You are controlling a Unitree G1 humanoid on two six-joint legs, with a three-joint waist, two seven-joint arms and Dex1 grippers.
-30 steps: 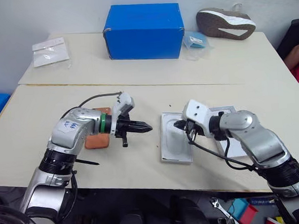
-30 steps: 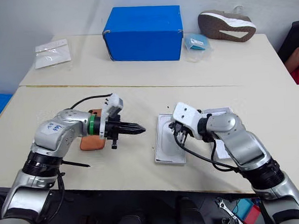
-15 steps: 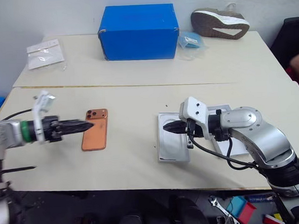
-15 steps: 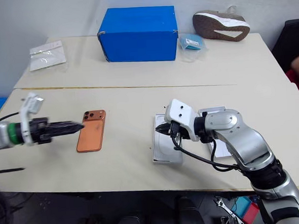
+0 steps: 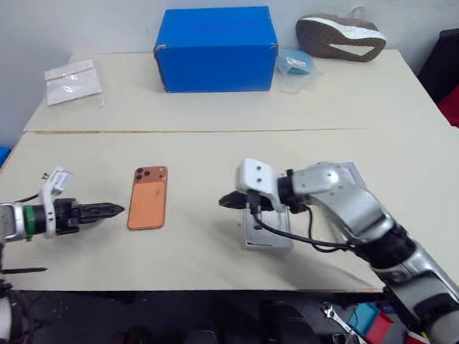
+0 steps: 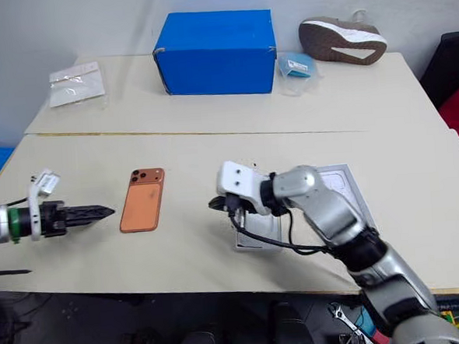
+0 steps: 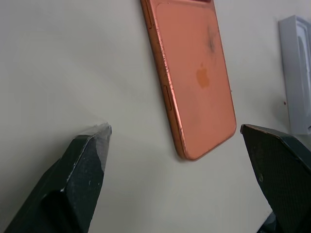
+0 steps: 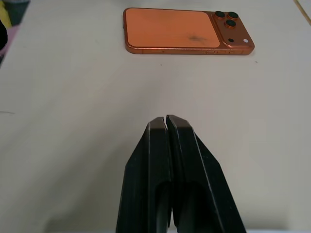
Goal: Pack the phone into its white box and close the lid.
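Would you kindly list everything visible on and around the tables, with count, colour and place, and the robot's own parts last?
phone: one, orange, lying flat camera-side up on the near table, left of centre, untouched.
white box: one, grey-white, near table, under the right arm.
white lid: one, beside the box on its right.
big blue box: one, far table, centre.
shoe: one, brown and white, far table, right.
clear bags: two, far table, at left and beside the blue box.
left gripper: black, open, left of the phone.
right gripper: black, shut, pointing toward the phone.

white box (image 5: 266, 230) mostly behind right arm
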